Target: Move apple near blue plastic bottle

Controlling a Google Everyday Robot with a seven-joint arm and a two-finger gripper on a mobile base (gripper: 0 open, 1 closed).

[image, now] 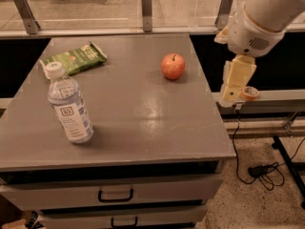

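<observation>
The gripper (236, 87) hung holding nothing beyond the right edge of the table (143, 128) — whether open or closed I could not tell — so it had best come in over the apple (173, 66) at upper centre, grip its widest part, then carry it toward the bottle (69, 106) at lower left.

Red apple (173, 66) sits well apart from upright blue plastic bottle (69, 106) (white cap), gripper (230, 99) right of apple.

Red-orange apple (173, 66), bluish white-capped bottle (70, 109), green packet (75, 59) on grey bench (143, 123); cream tool (231, 94) hangs beyond its right edge.
</observation>
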